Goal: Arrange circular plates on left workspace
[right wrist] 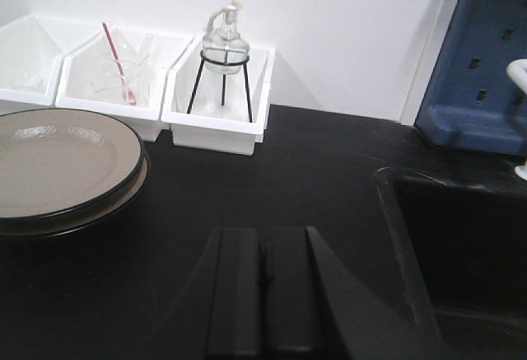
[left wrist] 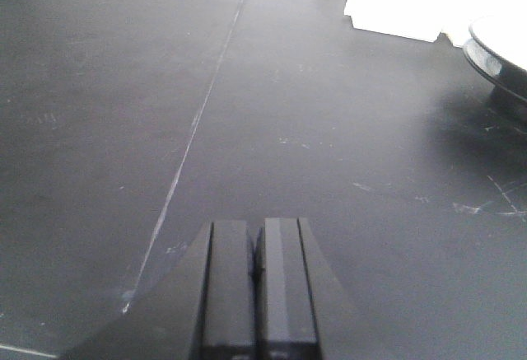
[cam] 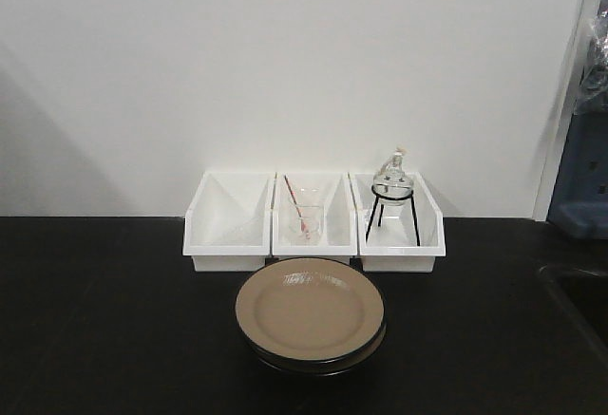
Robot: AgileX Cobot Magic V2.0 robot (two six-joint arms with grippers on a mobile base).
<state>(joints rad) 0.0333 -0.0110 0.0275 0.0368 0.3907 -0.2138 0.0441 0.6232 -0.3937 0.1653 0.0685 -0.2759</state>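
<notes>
Two tan plates (cam: 310,312) with dark rims lie stacked, slightly offset, on the black benchtop (cam: 104,320) in front of the white bins. The stack shows at the left in the right wrist view (right wrist: 58,166) and as a rim at the far right edge in the left wrist view (left wrist: 498,55). My left gripper (left wrist: 257,232) is shut and empty, over bare benchtop to the left of the stack. My right gripper (right wrist: 263,240) is shut and empty, to the right of the stack. Neither gripper appears in the front view.
Three white bins stand along the wall: an empty left one (cam: 226,225), a middle one (cam: 312,220) with glassware and a red stirrer, a right one (cam: 399,220) with a glass flask on a black tripod. A sunken sink (right wrist: 461,253) lies right. A blue rack (right wrist: 482,63) stands behind it.
</notes>
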